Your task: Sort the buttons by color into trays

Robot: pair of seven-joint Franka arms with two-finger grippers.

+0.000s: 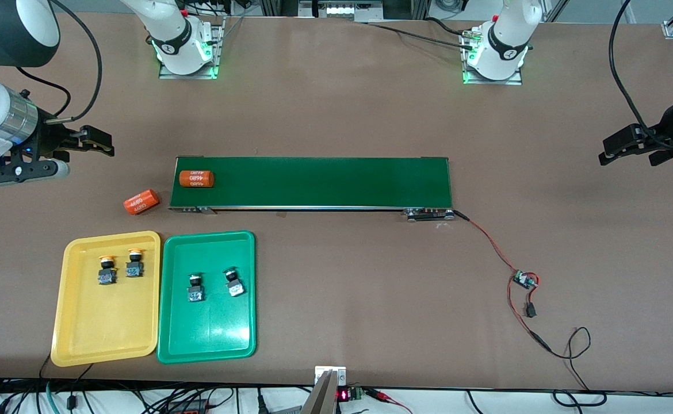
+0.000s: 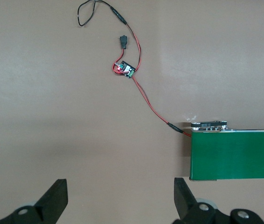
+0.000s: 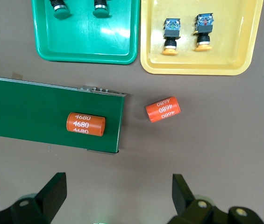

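Two yellow-capped buttons [image 1: 106,270] [image 1: 134,263] lie side by side in the yellow tray [image 1: 103,328]. Two green-capped buttons [image 1: 195,287] [image 1: 233,282] lie in the green tray [image 1: 207,333] beside it. Both trays sit toward the right arm's end of the table, nearer the front camera than the belt. My right gripper [image 1: 99,144] hangs open and holds nothing, over bare table beside the belt's end; its wrist view shows the yellow-capped buttons [image 3: 171,35] and both trays. My left gripper [image 1: 615,148] hangs open and holds nothing over the table's other end.
A long dark green conveyor belt [image 1: 313,183] crosses the middle, with one orange cylinder [image 1: 196,179] on it and another [image 1: 141,202] on the table beside its end. A small circuit board [image 1: 524,280] with red and black wires lies toward the left arm's end.
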